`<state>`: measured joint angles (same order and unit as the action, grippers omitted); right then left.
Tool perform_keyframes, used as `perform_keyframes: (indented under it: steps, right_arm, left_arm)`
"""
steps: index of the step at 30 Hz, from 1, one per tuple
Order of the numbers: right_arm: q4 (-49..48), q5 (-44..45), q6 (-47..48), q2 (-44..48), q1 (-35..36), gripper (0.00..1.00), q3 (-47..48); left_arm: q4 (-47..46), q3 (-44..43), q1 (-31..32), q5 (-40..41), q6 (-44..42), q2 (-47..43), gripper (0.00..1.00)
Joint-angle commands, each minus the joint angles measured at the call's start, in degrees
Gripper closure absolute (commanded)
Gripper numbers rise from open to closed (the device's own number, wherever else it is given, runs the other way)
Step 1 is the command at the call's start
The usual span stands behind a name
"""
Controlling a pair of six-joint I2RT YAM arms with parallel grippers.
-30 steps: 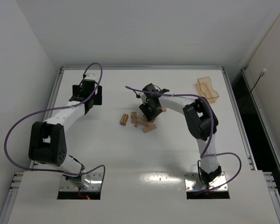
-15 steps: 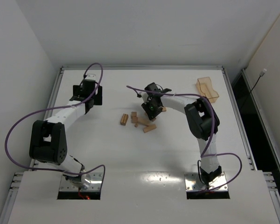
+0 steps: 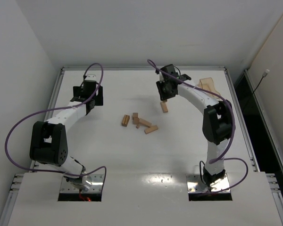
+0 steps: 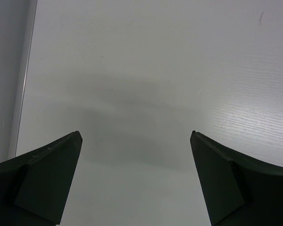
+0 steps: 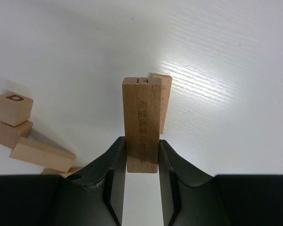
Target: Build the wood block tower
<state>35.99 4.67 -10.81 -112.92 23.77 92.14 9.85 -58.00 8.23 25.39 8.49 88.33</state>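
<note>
Okay, right hand (image 5: 141, 162) is clamping a block (image 5: 141, 120) over the lone block (image 3: 164, 107), with the pile (image 3: 139, 123) lying left of that. It likely needs lowering level, squared and gently. Left hand (image 4: 137, 141) is idling, spread wide.

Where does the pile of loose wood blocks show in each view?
Top external: pile of loose wood blocks mid-table, between the arms.
Left wrist: not in it.
Right wrist: the pile lower left, left of the right claw and its held block.
Shared landmark: the white table.
</note>
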Motion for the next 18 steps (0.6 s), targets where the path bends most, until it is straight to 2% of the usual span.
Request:
perform_keyframes:
  steps: [1,18]
  right_arm:
    - [1.1,0.0,-2.8,-0.7,-0.2,1.00,1.5]
    - [1.1,-5.2,-5.2,-5.8,-4.3,1.00,0.9]
  left_arm:
    - [-1.1,-1.9,0.2,1.0,0.7,0.0,0.01]
    - [-1.1,-4.8,0.2,1.5,0.1,2.4,0.01]
